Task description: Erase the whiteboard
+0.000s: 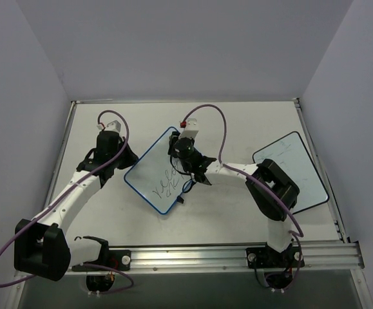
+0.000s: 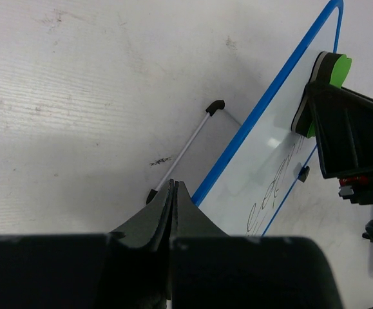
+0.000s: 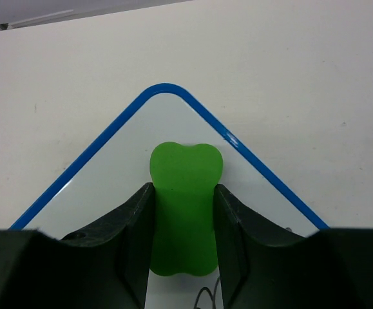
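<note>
Overhead hides it, but the right wrist view shows the right fingers (image 3: 134, 222) clamping a green eraser (image 3: 185, 206) against the whiteboard (image 1: 155, 172), mid-desk. The left fingers (image 2: 160, 215) are pressed together, empty, at its 9 o'clock edge. White desk (image 1: 238, 122), pale walls (image 1: 173, 45).

Two boards, one rounded blue-framed whiteboard with dark handwriting (image 1: 149, 172), one black-framed white board (image 1: 297, 156), one green waisted eraser (image 3: 185, 206), two white-and-black robot arms, left (image 1: 76, 192) and right (image 1: 274, 190).

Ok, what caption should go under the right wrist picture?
Right hand holds a green eraser at a rounded corner of the blue-framed whiteboard.
</note>
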Controlling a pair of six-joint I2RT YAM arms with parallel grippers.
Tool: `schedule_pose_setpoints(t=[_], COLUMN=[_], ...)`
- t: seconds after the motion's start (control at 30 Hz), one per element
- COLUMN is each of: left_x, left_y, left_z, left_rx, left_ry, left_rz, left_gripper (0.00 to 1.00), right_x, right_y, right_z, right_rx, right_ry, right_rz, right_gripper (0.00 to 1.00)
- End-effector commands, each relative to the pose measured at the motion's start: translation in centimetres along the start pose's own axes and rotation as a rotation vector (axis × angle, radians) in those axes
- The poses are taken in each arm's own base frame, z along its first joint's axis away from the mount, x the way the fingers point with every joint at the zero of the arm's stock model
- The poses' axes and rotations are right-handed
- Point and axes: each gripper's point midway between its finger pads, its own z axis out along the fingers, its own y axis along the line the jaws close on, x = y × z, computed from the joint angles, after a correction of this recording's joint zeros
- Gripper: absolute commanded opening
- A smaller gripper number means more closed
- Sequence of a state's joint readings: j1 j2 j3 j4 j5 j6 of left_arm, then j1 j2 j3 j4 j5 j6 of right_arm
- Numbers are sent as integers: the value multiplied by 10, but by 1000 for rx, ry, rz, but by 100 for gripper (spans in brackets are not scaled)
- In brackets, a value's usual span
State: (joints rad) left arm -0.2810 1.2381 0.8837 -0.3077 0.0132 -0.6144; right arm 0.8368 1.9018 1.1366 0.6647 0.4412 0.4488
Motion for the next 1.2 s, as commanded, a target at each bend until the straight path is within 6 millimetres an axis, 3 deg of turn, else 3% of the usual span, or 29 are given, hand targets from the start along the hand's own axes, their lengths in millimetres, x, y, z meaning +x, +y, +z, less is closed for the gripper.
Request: schedule_pose_setpoints(t=[0.0,0.2,0.4,0.57,0.9,1.0,1.17], left_x=[-7,-7,-6,-5,-4,-4,-4], left_y=[-18,-19,-19,-20,-22,-23,-25], left_z=[-7,-7,-5,-5,-4,-4,-5], left_rx=[59,59,59,60,63,67,75], left_ry=[-3,-3,1,4,8,7,8], left_rz=[21,22,22,20,26,25,27], left_gripper=[2,2,2,2,2,2,2], right_x=[39,48,49,50,42,37,30], right_y=[-43,-63,-58,-39,26,33,21], right_z=[-4,-3,-8,-16,-31,-28,-21], right_rx=[107,138,109,54,-117,-138,-104], right_ry=[123,144,146,143,150,165,181], right_rz=[-82,-74,-54,-44,-66,-60,-51], right_gripper=[0,0,0,0,0,0,0])
